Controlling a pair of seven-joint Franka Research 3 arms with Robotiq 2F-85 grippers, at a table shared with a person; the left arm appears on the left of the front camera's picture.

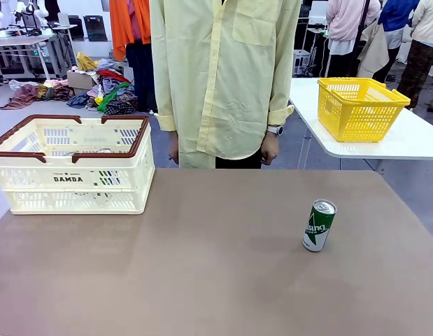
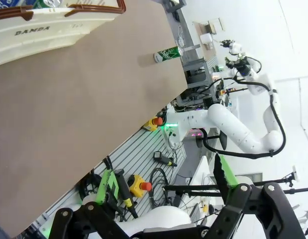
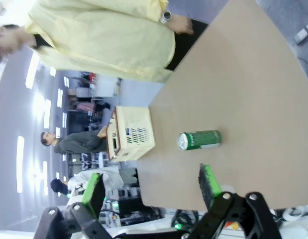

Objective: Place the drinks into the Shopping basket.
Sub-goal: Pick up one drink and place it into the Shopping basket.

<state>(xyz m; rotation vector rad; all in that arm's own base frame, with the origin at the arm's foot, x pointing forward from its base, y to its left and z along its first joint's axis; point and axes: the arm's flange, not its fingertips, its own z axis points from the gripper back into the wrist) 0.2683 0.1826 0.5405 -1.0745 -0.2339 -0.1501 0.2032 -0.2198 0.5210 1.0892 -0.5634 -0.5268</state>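
1. Since one green can (image 1: 319,225) stands upright on the counter (image 1: 202,273) outside the basket (image 1: 73,178), you should count the task as unfinished.
2. You will find that can on the robot's right half of the counter, near the right edge and well apart from the basket, which sits at the far left corner with its printed side facing the robot.
3. Look into the basket from the left wrist view: what seem to be silver can tops show just over its rim, so part of the job looks done. How many drinks lie inside you cannot tell from these pictures.
4. Judge what is left as one can to pick up, carry across the counter and set down in the basket.
5. Check the left tool (image 2: 166,179): its jaws stand wide apart, nothing between the green pads, nothing touched. It hangs back off the counter's near edge, with the basket and the can both far ahead of it.
6. Check the right tool (image 3: 151,185): jaws wide as well, empty, touching nothing. The can lies ahead of it and slightly off to one side, clear of the pads.
7. Note the person (image 1: 223,70) at the far side, hands down at the counter's edge, reaching for nothing.
8. You would likely send the right tool, since the can is on its side.
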